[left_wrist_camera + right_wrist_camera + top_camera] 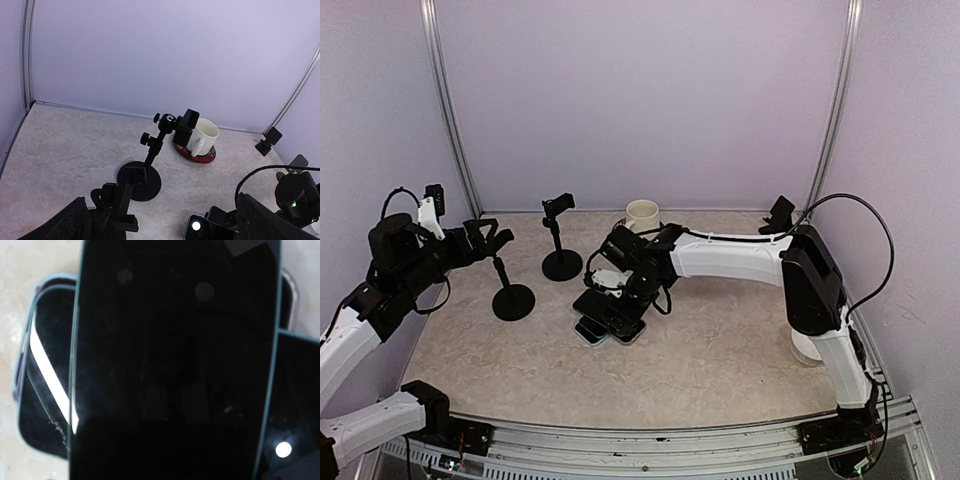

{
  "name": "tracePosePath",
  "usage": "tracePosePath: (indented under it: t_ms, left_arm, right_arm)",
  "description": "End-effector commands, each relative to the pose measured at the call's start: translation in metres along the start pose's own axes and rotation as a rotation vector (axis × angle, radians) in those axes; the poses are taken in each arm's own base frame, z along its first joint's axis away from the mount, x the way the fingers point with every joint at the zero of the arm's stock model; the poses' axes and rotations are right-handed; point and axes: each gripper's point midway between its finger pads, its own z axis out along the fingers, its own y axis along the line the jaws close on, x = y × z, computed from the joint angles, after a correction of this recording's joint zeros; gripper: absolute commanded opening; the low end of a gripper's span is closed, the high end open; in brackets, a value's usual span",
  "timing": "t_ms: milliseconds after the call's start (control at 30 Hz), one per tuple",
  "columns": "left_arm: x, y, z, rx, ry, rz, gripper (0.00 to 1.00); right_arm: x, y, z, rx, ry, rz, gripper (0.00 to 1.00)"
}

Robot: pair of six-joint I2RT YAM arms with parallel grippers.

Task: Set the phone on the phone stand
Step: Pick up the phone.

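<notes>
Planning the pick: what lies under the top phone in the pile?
In the right wrist view, two more phones show beneath the top phone: a blue-cased phone at its left edge, a dark phone at lower right. Whatever lies under its middle is covered.

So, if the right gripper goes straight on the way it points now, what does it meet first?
Most likely the topmost phone: the right gripper points down at it, and its dark screen fills the wrist view. Depth is unclear.
</notes>
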Motion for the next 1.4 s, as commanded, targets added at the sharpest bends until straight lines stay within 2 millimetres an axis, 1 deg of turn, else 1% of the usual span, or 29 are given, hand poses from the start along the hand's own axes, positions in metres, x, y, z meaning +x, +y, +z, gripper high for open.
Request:
tracePosePath:
  t_ms: [0,133,333,500,733,900,1033,1133,1233,1367]
  left_arm:
    - [-0.002,0.001,-0.002,0.002,-0.011,-0.002,0.99]
    - [-0.002,0.001,-0.003,0.003,-0.011,-0.002,0.99]
    - [-0.002,0.0,-0.002,0.006,-0.008,-0.002,0.99]
    - [-0.002,0.001,-0.003,0.001,-0.014,-0.002,0.99]
    - [-0.003,0.001,-0.004,0.001,-0.017,-0.002,0.99]
    - [-0.003,0.0,-0.003,0.005,-0.012,-0.002,0.99]
    - [-0.002,0.001,-0.003,0.001,-0.012,-0.002,0.99]
    - [-0.001,0.0,-0.002,0.003,-0.007,-0.002,0.99]
    - [-0.002,0.001,-0.003,0.001,-0.011,-0.002,0.99]
    - [0.0,0.002,-0.001,-0.004,-0.004,-0.002,0.99]
  right_arm:
    - [0.015,0.011,-0.007,-0.004,0.051,0.003,0.88]
    - [0.018,0.015,-0.004,0.002,0.063,0.006,0.88]
    - [0.02,0.01,-0.009,0.042,0.051,0.034,0.89]
    - [0.016,0.006,-0.014,0.066,0.032,0.055,0.89]
    - [0.016,0.006,-0.001,0.062,0.037,0.057,0.89]
    - [0.009,0.007,0.002,0.05,0.01,0.057,0.88]
    - [0.01,0.008,0.007,0.046,0.018,0.059,0.81]
    - [0.01,0.008,0.006,0.043,0.01,0.059,0.7]
    - [0.008,0.007,0.0,0.053,-0.003,0.06,0.61]
    - [0.004,0.005,-0.016,0.069,-0.044,0.049,0.56]
